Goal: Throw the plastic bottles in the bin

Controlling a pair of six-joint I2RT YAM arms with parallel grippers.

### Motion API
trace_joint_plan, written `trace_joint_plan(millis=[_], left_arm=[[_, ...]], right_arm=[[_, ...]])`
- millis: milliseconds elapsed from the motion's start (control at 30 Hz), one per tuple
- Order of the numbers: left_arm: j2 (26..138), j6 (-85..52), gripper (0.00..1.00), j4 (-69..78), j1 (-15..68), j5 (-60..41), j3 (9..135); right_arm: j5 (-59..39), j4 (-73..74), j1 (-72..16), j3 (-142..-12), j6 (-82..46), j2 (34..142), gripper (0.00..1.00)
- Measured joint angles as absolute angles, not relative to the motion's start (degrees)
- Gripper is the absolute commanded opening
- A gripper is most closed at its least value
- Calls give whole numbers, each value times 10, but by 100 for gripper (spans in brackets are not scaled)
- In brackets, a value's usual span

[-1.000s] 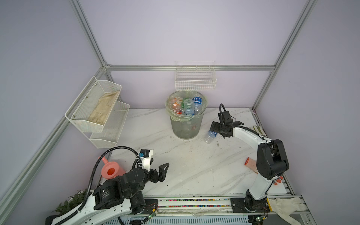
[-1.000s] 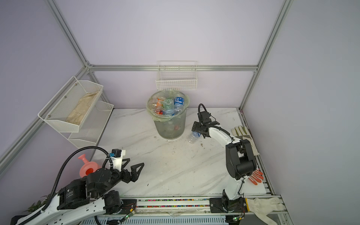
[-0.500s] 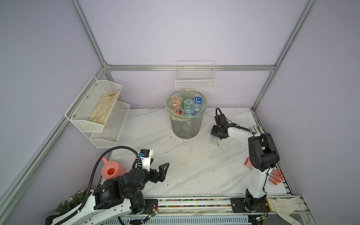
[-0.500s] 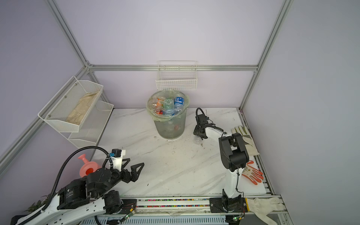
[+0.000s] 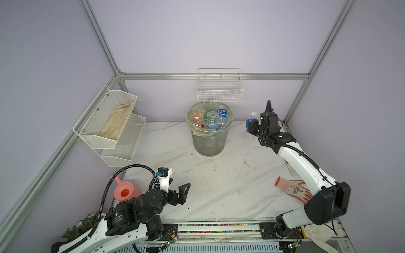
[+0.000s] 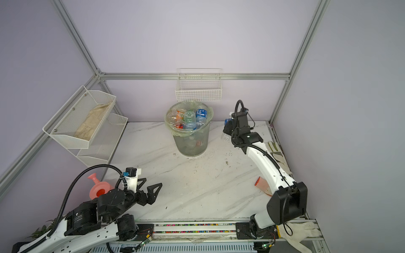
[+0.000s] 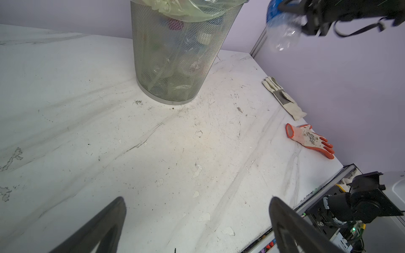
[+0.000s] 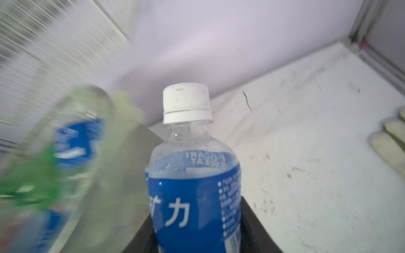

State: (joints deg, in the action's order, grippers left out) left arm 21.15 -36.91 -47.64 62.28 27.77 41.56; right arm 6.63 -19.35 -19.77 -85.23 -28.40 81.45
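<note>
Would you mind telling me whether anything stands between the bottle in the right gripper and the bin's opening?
Nothing visible does: the blue-labelled bottle in the right gripper hangs right of the bin, with open air between. Mind the wire wall basket above the bin's far rim, and bottles heaped nearly to the rim.

blue-label bottle [image 8: 192,186], apparently "POCARI SWEAT", "力"
</note>
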Motion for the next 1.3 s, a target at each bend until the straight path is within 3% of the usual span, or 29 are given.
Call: trace_joint_plan(millis=[167, 367, 400, 433, 467, 567, 600, 633, 800, 1300], left_arm=[[213, -369, 100, -474, 623, 277, 416], [216, -369, 100, -472, 624, 277, 416], [216, -369, 100, -471, 624, 277, 416], [216, -369, 100, -471, 624, 277, 416], [216, -369, 100, -472, 624, 277, 416], [216, -369, 100, -471, 624, 277, 416], [216, -369, 100, -471, 624, 277, 416], [216, -369, 100, -472, 624, 277, 416], [214, -369, 100, -472, 624, 277, 416], [214, -369, 100, -472, 624, 278, 416]], right_arm=[[35, -130, -213, -988, -279, 784, 39], [41, -127, -278, -1185, -260, 920, 46], [42, -132, -291, -1213, -254, 951, 50], [44, -141, -303, -1241, -248, 986, 64], [47, -153, -311, -1265, -244, 1018, 72], [55, -191, -328, -1300, -231, 1097, 86], [55, -202, -329, -1300, -228, 1113, 96], [56, -216, -329, -1300, -223, 1129, 97], [62, -244, -327, -1278, -209, 1139, 98], [71, -221, -326, -1215, -198, 966, 97]])
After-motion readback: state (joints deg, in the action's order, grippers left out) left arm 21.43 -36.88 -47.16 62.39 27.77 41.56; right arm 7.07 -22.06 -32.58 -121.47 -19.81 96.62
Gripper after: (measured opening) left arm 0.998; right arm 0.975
